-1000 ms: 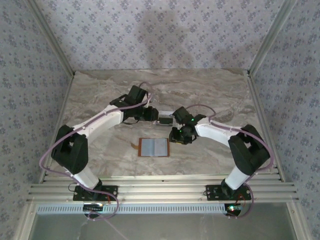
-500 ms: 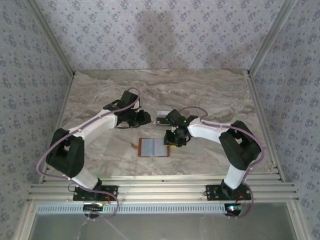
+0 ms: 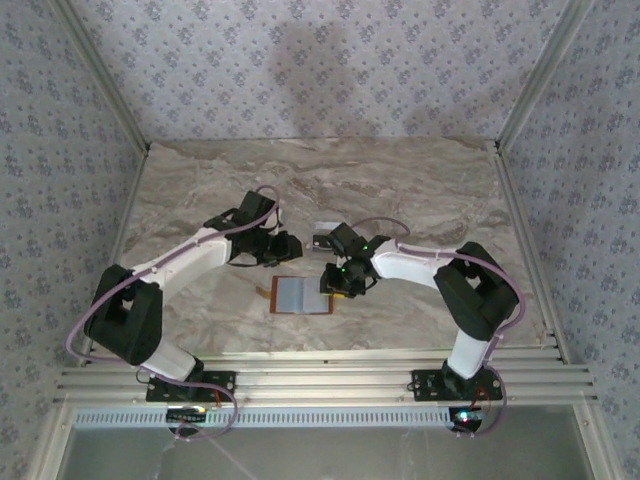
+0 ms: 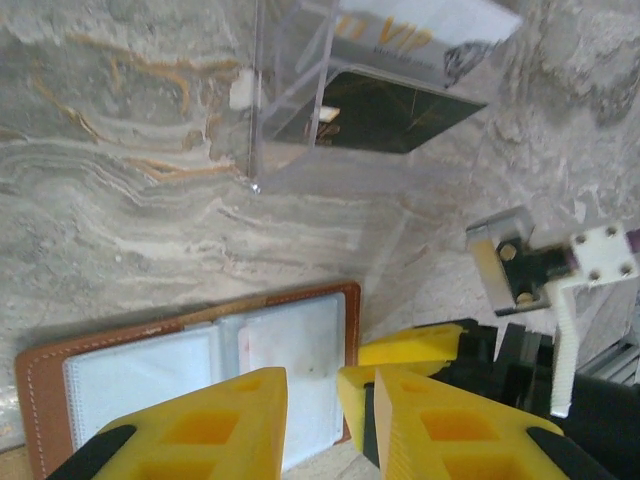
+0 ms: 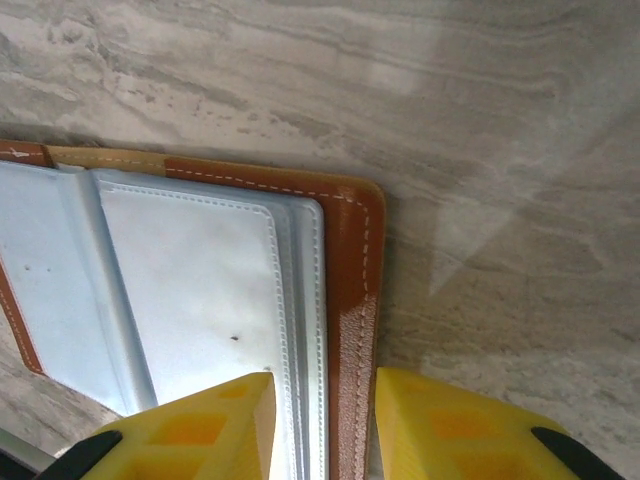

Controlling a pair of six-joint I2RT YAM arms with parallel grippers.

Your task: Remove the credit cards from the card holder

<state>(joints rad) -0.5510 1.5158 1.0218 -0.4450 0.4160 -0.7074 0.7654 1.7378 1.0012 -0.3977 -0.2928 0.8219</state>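
Top external view: the card holder (image 3: 300, 296) lies open and flat, lining up, on the tabletop (image 3: 430, 180), nearer the front edge than the back.
Holder edges: a stitched orange-brown leather rim frames the pale blue-grey pockets. The right wrist view shows one rounded right-hand corner lying flat on the marble.
State of right claw (image 5: 322, 400): partly open and gripping nothing. Its two yellow fingers straddle the holder's right edge, one over the pale pocket and the other over bare marble just outside the rim. Whether the tips touch cannot be told.
State of left claw (image 4: 312, 400): a narrow gap between the fingers, with nothing held. It hangs by the holder's far edge, close to the right claw.
Black card (image 4: 385, 110): out of the holder, lying on the marble at the clear plastic piece (image 4: 290, 90), beyond the holder's far edge.
Pale card (image 4: 430, 30): it has gold lettering and lies just past the black card. Whether the two touch or overlap cannot be told.
Holder pockets: whether any card sits inside cannot be told.
Tight spot: both claws, the clear plastic piece and the holder's far-right corner crowd together near mid-tabletop.
Open room: wide bare marble runs to the back, left and right edges. A narrower bare strip lies between the holder's near edge and the tabletop's front edge.
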